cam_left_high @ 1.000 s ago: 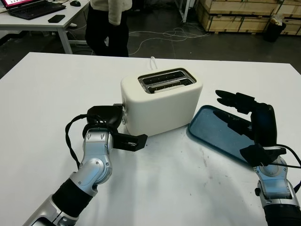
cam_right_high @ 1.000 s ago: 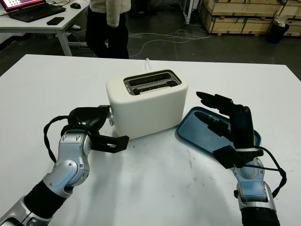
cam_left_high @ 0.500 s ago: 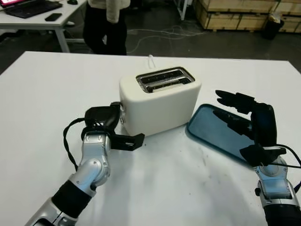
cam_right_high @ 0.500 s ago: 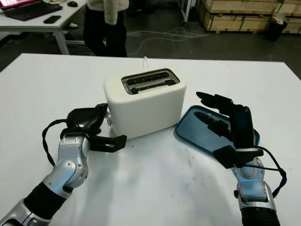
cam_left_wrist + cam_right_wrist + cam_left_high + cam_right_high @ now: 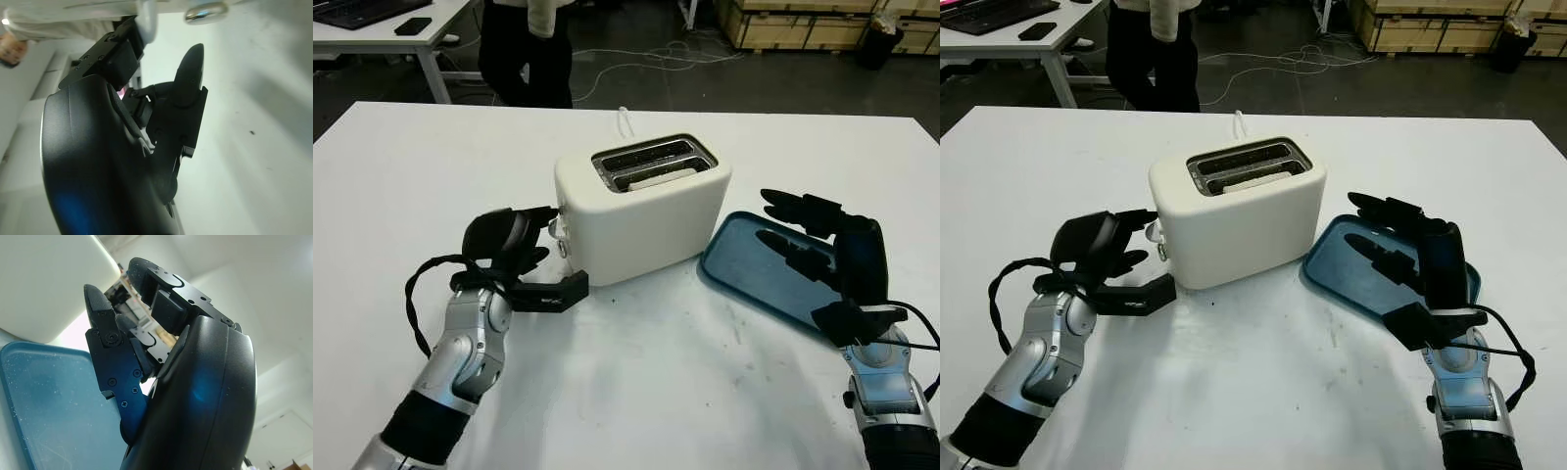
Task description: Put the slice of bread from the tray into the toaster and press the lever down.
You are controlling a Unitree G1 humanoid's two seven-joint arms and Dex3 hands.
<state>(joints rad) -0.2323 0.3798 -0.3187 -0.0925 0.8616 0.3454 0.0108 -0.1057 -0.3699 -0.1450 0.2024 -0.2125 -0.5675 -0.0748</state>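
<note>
Bread: the slice (image 5: 658,180) sits low in the front slot of the toaster (image 5: 646,220), mid-table, with only its pale top edge showing.
Tray: the tray (image 5: 744,264) lies at the toaster's 3 o'clock, just beside it, with nothing on it.
Lever: the lever (image 5: 558,231) is on the toaster's end face at 9 o'clock. Its pale tab also shows in the left wrist view (image 5: 205,11). I cannot tell how far down it sits.
Left hand, change: a second ago the left hand (image 5: 509,250) was pressed close against that end face at the lever. It has since drawn back toward 8 o'clock and lifted a little.
Left hand, fingers: they are wide and hold nothing. The tips point at the lever from close by, and I cannot tell whether one touches it.
Right hand: the right hand (image 5: 822,245) hangs over the tray's 4 o'clock side where it was a second ago, fingers wide and holding nothing.
Meaning: the loading step looks done. The pull-back suggests either that the press is finished or that the hand is resetting for another push.
Check: look for the lever latched low and the bread staying sunk.
Background: a person (image 5: 524,49) stands beyond the table at 11 o'clock.
</note>
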